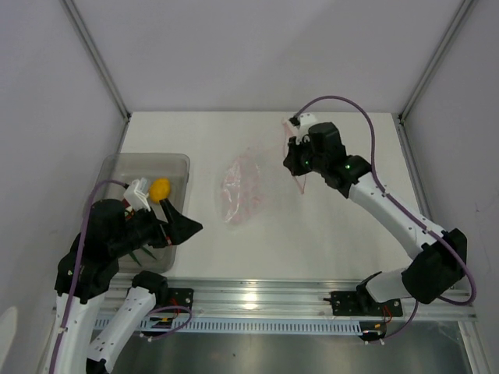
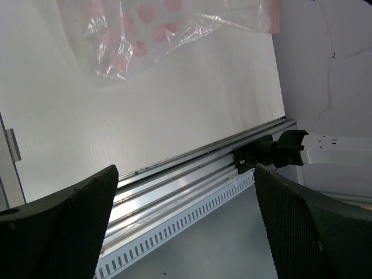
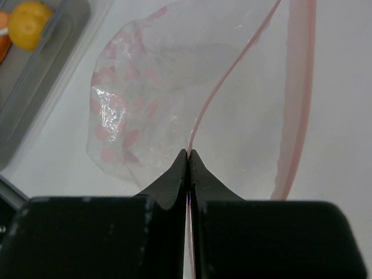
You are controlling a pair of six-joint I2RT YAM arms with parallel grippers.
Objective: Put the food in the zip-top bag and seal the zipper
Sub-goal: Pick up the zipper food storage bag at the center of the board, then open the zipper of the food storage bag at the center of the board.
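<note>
The right end effector [image 1: 296, 165] is sitting in the upper right of the overhead frame, and in its wrist view its two dark fingers are pressing tightly together on one thin pink lip of the zip-top bag [image 3: 145, 104], holding that edge up off the counter [image 1: 327, 226]. The zipper [image 3: 301, 87] is showing as a broader pinkish-red band curving down the right side of that view, apart from the pinched lip, so the mouth is gaping. The clear, crinkly pouch, printed with pink spots, is lying at the centre of the overhead frame with nothing visible inside it. The left end effector [image 1: 176, 221] is hanging in the lower left of that frame over the near right corner of the translucent grey bin [image 1: 181, 162], its fingers spread wide and gripping nothing. The yellow lemon [image 1: 160, 188] is resting inside the bin, and the right wrist view is catching an orange piece [image 3: 3, 36] touching it at the upper left edge.
</note>
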